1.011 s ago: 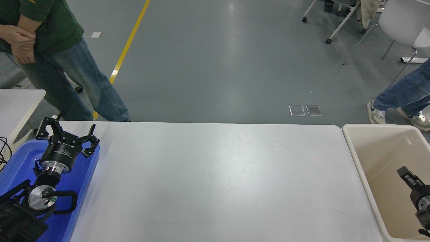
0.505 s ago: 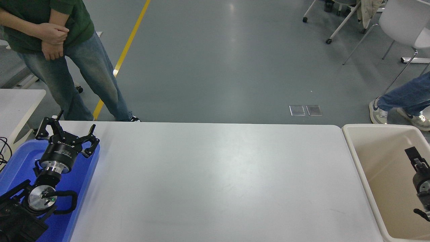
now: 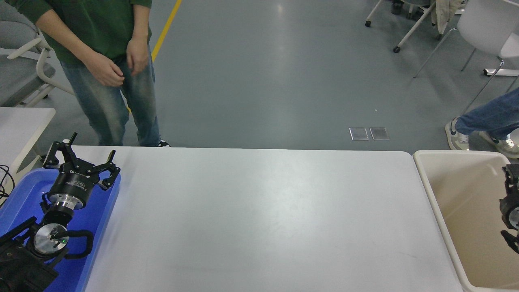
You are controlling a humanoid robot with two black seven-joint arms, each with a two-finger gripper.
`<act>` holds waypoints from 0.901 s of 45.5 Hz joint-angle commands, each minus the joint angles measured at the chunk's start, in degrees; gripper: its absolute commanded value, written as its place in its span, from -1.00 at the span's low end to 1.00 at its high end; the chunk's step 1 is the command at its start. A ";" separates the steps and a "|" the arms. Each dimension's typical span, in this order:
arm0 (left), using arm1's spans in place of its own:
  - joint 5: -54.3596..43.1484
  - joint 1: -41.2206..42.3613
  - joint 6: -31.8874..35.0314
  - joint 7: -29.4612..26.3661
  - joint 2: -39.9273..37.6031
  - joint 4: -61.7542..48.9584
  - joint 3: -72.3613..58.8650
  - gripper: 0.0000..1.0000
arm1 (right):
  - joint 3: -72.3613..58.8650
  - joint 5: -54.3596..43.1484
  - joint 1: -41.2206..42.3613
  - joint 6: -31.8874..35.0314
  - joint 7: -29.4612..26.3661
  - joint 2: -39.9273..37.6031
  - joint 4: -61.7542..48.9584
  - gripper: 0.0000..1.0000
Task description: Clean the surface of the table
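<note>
Judging the worktop point(image 3: 259, 219) rigid, smooth, wiped not gripped; my left tool point(image 3: 81, 160) sits spread over the blue tray point(image 3: 20, 194); my right tool's point(image 3: 511, 172) state I cannot tell.

The white table surface point(image 3: 259, 219) carries 1 blue tray point(image 3: 24, 202) at its left edge.
</note>
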 commanded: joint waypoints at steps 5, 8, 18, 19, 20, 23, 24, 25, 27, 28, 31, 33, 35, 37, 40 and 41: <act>0.01 0.00 0.00 0.03 0.00 -0.01 0.00 1.00 | 18.60 1.06 -3.17 7.48 0.13 -3.59 20.86 1.00; 0.01 0.00 0.00 0.03 0.00 -0.01 0.00 1.00 | 21.67 1.06 -4.40 7.31 0.13 -3.24 24.99 1.00; 0.01 0.00 0.00 0.03 0.00 -0.01 0.00 1.00 | 23.44 1.06 -4.84 6.96 0.13 0.80 30.36 1.00; 0.01 0.00 0.00 0.03 0.00 -0.01 0.00 1.00 | 23.44 1.06 -5.19 6.87 0.13 1.24 30.89 1.00; 0.01 0.00 0.00 0.03 0.00 -0.01 0.00 1.00 | 23.53 1.06 -5.46 6.78 0.13 1.68 31.15 1.00; 0.01 0.00 0.00 -0.06 0.00 -0.01 0.00 1.00 | 24.23 1.06 -6.60 6.43 0.22 4.13 30.63 1.00; 0.01 0.00 0.00 -0.06 0.00 -0.01 0.00 1.00 | 24.23 1.06 -6.86 6.43 0.22 4.93 30.46 1.00; 0.01 0.00 0.00 0.02 0.00 -0.01 0.00 1.00 | 24.32 1.06 -6.95 6.43 0.22 5.80 30.28 1.00; 0.01 0.00 0.00 0.03 0.00 -0.01 0.00 1.00 | 24.41 1.06 -7.30 6.43 0.22 7.99 29.76 1.00; 0.01 0.00 0.00 0.03 0.00 -0.01 0.00 1.00 | 24.49 1.06 -7.39 6.43 0.22 8.97 29.49 1.00; 0.01 0.00 0.00 0.02 0.00 -0.01 0.00 1.00 | 24.58 1.06 -7.74 6.43 0.22 10.99 28.96 1.00; 0.01 0.00 0.00 0.03 0.00 -0.01 0.00 1.00 | 24.67 1.06 -7.74 6.34 0.30 11.96 28.26 1.00; 0.01 0.00 0.00 0.03 0.00 -0.01 0.00 1.00 | 24.84 1.06 -7.74 6.34 0.31 12.93 27.99 1.00; 0.01 -0.09 0.00 0.03 0.00 -0.01 0.00 1.00 | 25.11 1.06 -7.83 6.25 0.31 13.46 27.82 1.00; 0.01 0.00 0.00 -0.06 0.00 -0.01 0.00 1.00 | 25.37 1.06 -7.92 6.25 0.31 13.64 27.64 1.00; 0.01 0.00 0.00 0.02 0.00 -0.01 0.00 1.00 | 25.37 1.06 -8.01 6.25 0.31 13.64 27.55 1.00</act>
